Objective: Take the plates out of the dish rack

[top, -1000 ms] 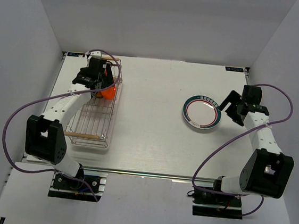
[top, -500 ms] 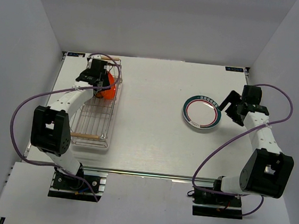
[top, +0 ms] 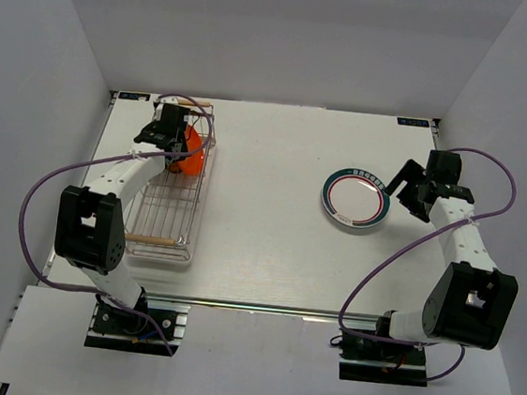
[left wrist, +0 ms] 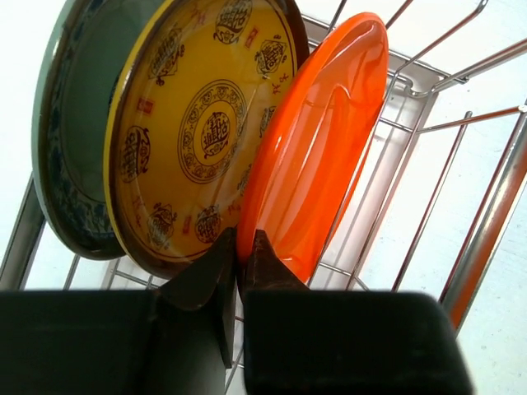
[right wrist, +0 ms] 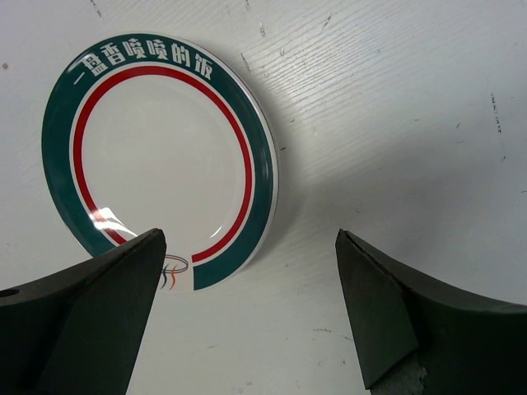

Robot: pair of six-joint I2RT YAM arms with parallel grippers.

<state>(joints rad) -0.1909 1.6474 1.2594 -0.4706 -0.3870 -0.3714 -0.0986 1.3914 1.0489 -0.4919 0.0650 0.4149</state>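
The left gripper [left wrist: 240, 247] is closed to a thin slit on the lower rim of the orange plate [left wrist: 321, 140], one finger slipped in between that plate and the yellow plate [left wrist: 198, 123] just behind it. The grip looks like a pinch on the edge only, not on the plate's body.

The orange plate stands on edge in the dish rack [left wrist: 428, 82], leaning a little, and rises up and away from the fingers, so nearly all of it lies beyond the grip point. Its face runs across the rack's long axis, and the rack wires hold its bottom edge. The exit is therefore judged to be along the plate's own plane, out of the wires. A pull sideways would press it against the yellow plate, which it touches or nearly touches at the rim.

Behind the yellow plate stands a teal-patterned plate [left wrist: 70, 164], so three plates sit packed together at the far end of the rack. From above, this cluster lies at the far left of the table [top: 258, 254], with the left arm reaching over the rack's bare near half.

Well apart, on the right side, the right gripper [right wrist: 249, 247] hangs with its jaws spread wide, holding nothing, above the table just beside a white plate [right wrist: 165, 156] lying flat. The left arm is the only one near the rack.
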